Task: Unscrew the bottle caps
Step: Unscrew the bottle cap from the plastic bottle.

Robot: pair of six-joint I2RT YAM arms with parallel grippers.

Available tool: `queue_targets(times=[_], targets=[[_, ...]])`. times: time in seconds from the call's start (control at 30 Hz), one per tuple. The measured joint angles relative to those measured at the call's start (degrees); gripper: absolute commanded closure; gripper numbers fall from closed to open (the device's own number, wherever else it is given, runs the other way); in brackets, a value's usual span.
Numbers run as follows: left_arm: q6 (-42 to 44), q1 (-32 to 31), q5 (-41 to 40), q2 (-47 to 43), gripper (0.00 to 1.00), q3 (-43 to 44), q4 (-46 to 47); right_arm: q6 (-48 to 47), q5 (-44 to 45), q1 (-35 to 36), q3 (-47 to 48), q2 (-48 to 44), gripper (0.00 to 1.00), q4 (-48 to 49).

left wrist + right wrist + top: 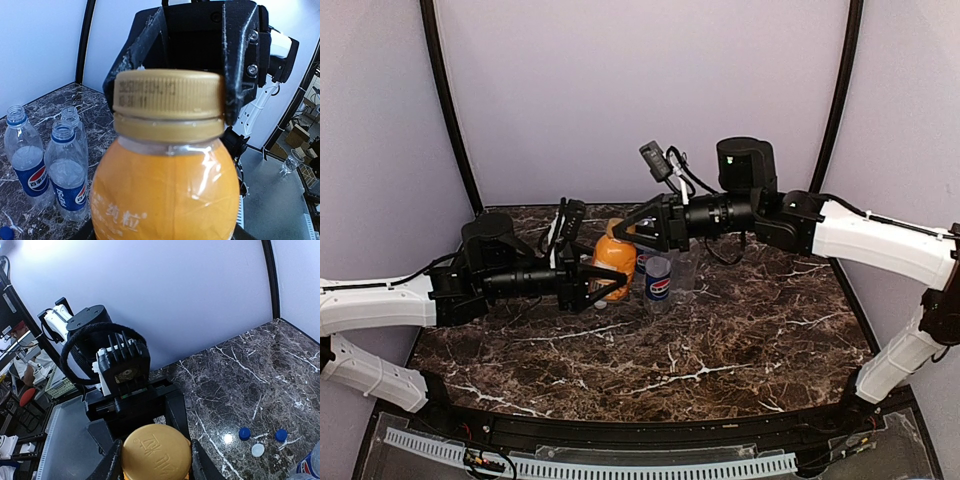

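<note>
Orange cap (156, 452) sits on the orange bottle (165, 195), which is held in the air well above the dark marble table (720, 340). The right gripper (628, 226) reaches in from 2 o'clock in the top view and pinches that cap, its black fingers (235, 60) pressed against the rim at 3 and 9 o'clock as its own wrist camera sees it. The left gripper (603, 285) comes in from 9 o'clock and is clamped round the lower body of the orange bottle, holding it upright. At 3 o'clock of the orange bottle in the top view, close beside it, stand three clear bottles with open necks. Two of them are Pepsi bottles (25, 160) with blue labels, and behind them is a plain bottle (74, 122) whose label, if any, cannot be told. Loose on the marble at 3 o'clock of the orange cap in the right wrist view lie two blue caps (244, 433), with a white cap (258, 450) between them on the 6 o'clock side, none touching
</note>
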Motion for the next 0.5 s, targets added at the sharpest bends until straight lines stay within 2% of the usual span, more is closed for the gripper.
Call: queue_targets(times=[0.17, 0.5], targets=[[0.4, 0.0, 2.6, -0.1, 0.89, -1.1, 1.8, -3.6, -5.1, -0.8, -1.0, 0.0, 1.00, 1.4], [-3.5, 0.4, 19.7, -0.1, 0.92, -3.9, 11.2, -14.1, -26.5, -2.5, 0.7, 1.7, 1.00, 2.1]])
